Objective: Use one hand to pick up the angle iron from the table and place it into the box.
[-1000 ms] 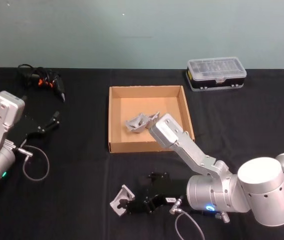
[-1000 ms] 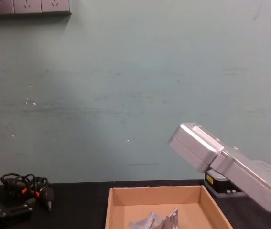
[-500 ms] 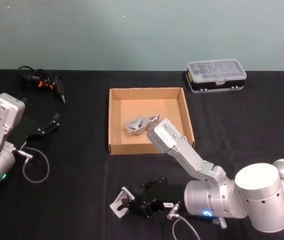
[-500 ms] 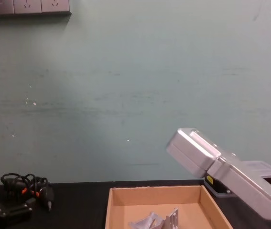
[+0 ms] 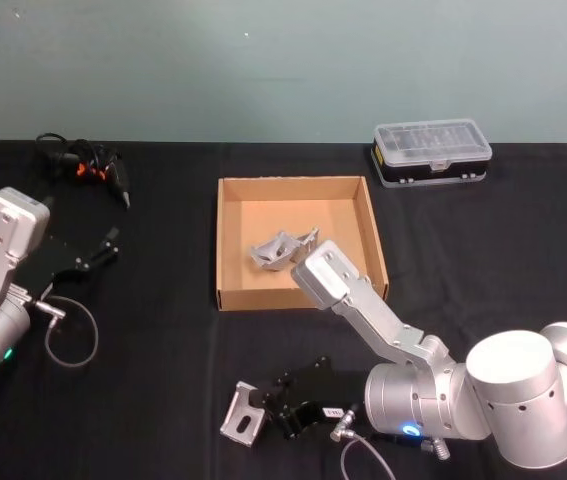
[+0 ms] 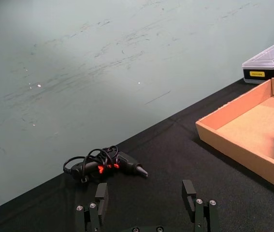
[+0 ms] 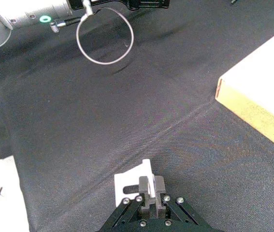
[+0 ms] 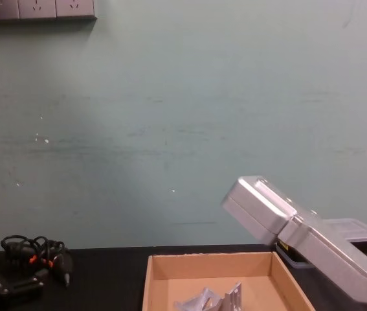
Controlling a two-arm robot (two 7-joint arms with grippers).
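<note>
Pinching the angle iron [image 5: 242, 416], seemingly, the right hand [image 5: 263, 412] sits on the table [image 5: 143, 340].

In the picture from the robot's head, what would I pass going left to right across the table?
Left hand → black tool with a coiled cord → angle iron held by the right hand → cardboard box → clear-lidded plastic case.

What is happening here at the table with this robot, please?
The right pincer is down at the near side of the black table, closed on a grey angle iron that lies in front of the cardboard box. Other angle irons are already inside the box. The left pincer is open and idle over the table's left side, near a black tool with a coiled cable. A clear-lidded plastic case stands at the far right.
</note>
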